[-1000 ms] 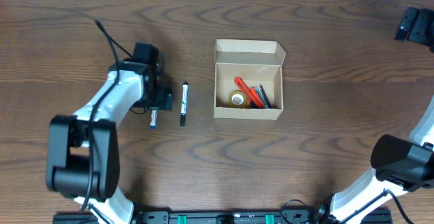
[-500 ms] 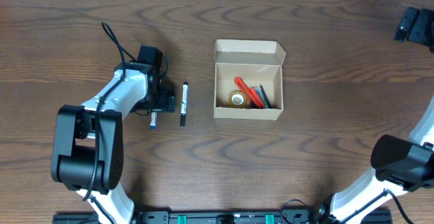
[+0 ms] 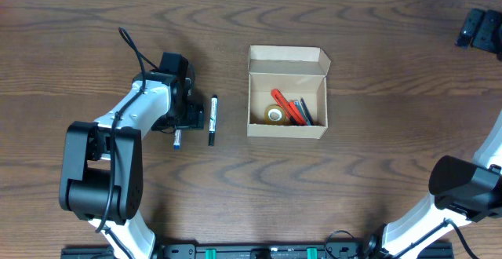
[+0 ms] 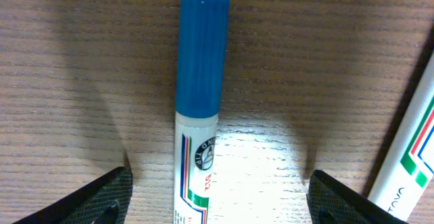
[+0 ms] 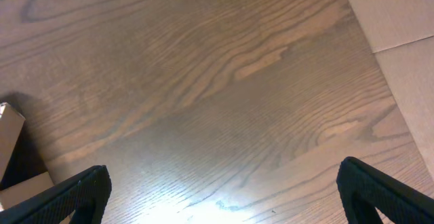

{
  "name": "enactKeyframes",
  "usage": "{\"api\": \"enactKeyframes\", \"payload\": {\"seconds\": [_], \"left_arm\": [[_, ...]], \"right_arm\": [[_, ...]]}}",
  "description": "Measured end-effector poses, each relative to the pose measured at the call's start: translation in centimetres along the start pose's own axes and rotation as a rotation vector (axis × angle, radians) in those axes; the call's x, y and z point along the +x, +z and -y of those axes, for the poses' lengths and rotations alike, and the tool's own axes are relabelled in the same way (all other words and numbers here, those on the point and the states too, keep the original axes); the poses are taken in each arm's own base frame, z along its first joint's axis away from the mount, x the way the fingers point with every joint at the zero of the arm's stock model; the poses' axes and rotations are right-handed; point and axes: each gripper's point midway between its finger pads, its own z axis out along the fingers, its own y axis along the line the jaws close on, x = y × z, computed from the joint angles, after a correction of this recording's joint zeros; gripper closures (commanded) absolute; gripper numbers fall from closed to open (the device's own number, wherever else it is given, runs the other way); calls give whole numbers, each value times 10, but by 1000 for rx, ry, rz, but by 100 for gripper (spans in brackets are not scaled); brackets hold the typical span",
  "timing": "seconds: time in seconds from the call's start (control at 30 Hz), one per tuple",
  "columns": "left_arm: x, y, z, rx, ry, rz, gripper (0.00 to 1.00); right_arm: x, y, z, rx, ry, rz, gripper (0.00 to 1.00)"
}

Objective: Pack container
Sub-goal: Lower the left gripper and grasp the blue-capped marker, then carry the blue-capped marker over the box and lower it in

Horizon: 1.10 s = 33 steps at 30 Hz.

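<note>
Two dark fingertips (image 4: 102, 200) of my left gripper (image 4: 220, 197) stand spread apart in the left wrist view, with bare wood showing inside each one. They are released and grasp nothing. Between them lies a blue-capped marker (image 4: 201, 115), flat on the table (image 3: 376, 173), its cap pointing away from the camera and its white printed barrel running back toward the wrist. Neither finger touches it. At the right edge of that view I see part of a second marker (image 4: 413, 149), a white barrel with green and red stripes, lying just beside the first but apart from it.

From overhead, the left gripper (image 3: 180, 118) sits over the blue-capped marker (image 3: 176, 138), left of centre, and the second marker (image 3: 212, 120) lies beside it, toward the box.

The container (image 3: 286, 131) rests near the middle of the table, well to the right of both markers, with its flap lid (image 3: 286, 55) folded back and open. Inside I can make out a yellowish roll (image 3: 274, 115), a red item (image 3: 284, 106) and a dark pen-like piece (image 3: 304, 111).

My right gripper (image 5: 224, 197) is also released, its fingers wide with only wood grain between them. Overhead, the right gripper (image 3: 480, 27) is at the far right corner, well away from the box.
</note>
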Motion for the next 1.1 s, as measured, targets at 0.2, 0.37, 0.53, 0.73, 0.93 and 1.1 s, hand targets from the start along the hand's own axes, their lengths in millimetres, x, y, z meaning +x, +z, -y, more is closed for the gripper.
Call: {"api": "enactKeyframes", "payload": {"seconds": [0.2, 0.37, 0.53, 0.73, 0.93, 1.1], "left_arm": [[0, 0, 0, 4, -3, -1, 33], [0, 0, 0, 2, -5, -2, 74], [1, 0, -1, -5, -3, -4, 94], [1, 0, -2, -8, 0, -4, 94], [2, -1, -2, -8, 0, -12, 94], [1, -20, 6, 18, 0, -51, 94]], "right_arm": [[0, 0, 0, 0, 0, 0, 1], [0, 0, 0, 0, 0, 0, 1], [0, 0, 0, 0, 0, 0, 1], [0, 0, 0, 0, 0, 0, 1], [0, 0, 0, 0, 0, 0, 1], [0, 0, 0, 0, 0, 0, 1]]}}
